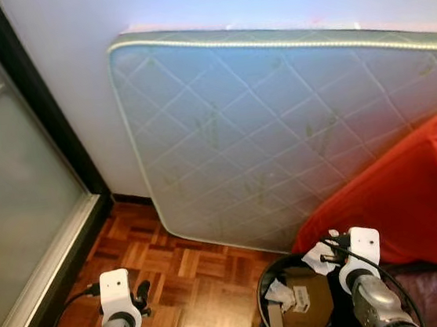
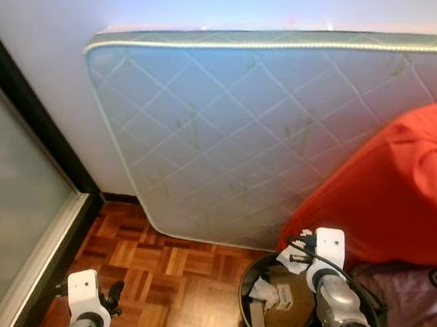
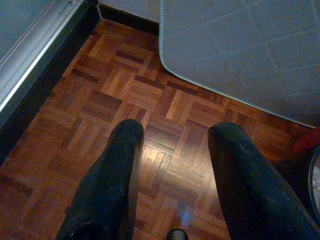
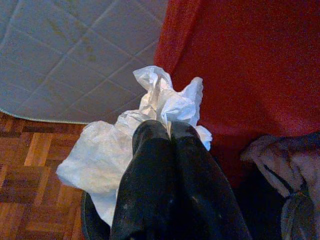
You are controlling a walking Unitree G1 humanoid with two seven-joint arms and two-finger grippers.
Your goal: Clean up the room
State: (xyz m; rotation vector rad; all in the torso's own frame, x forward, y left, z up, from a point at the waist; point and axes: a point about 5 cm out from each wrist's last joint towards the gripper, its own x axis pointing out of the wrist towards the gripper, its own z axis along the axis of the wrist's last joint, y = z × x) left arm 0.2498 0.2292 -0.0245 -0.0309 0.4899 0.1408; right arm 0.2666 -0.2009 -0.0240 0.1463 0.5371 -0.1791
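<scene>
Between right tool's (image 4: 167, 131) fingers, crumpled tissue (image 4: 125, 145).

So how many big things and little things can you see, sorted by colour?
White: at least 3, the mattress against the wall, the crumpled tissue pinched in the right pincer and the crumpled paper in the bin.
Red: 1, the beanbag.
Black: 1, the bin under the tissue.
Brown: 1, the cardboard box in the bin.
Pink: 1, the blanket.
Total: at least 7 things.
</scene>
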